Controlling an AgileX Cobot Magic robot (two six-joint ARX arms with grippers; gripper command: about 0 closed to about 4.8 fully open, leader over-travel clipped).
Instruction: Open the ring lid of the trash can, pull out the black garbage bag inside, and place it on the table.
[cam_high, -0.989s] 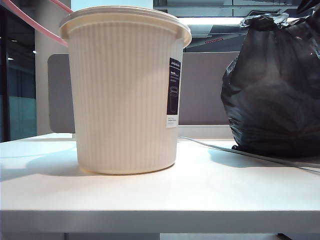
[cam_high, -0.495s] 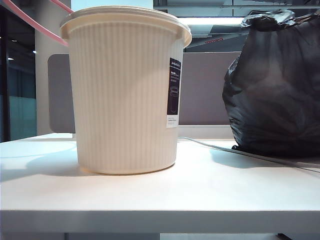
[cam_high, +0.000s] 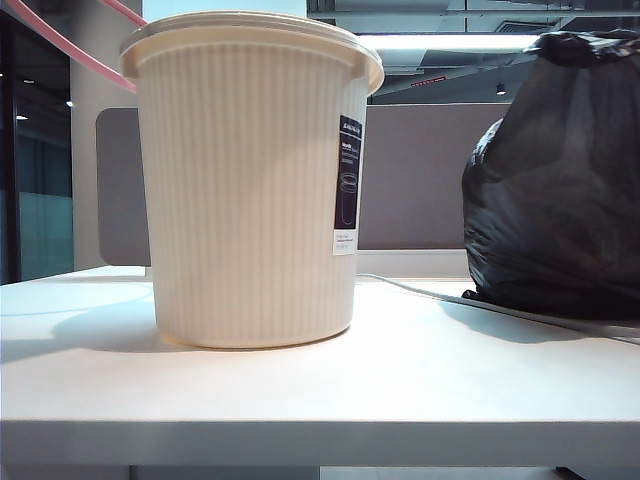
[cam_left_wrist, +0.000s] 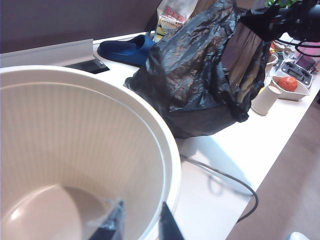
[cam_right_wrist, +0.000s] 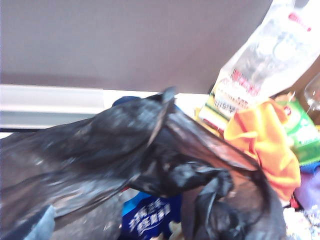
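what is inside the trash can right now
The trash can looks empty: bare ribbed wall and floor, with the left gripper at its rim. The black garbage bag sits outside on the table.

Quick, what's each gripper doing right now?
Left gripper, at the trash can rim: part open; cannot tell whether it is moving.
Right gripper, above the black garbage bag: wide open; cannot tell whether it is moving.

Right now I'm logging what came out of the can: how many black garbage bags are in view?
1. The black garbage bag sits on the table, to the right of the trash can, which looks empty inside. More bags could be hidden behind it.
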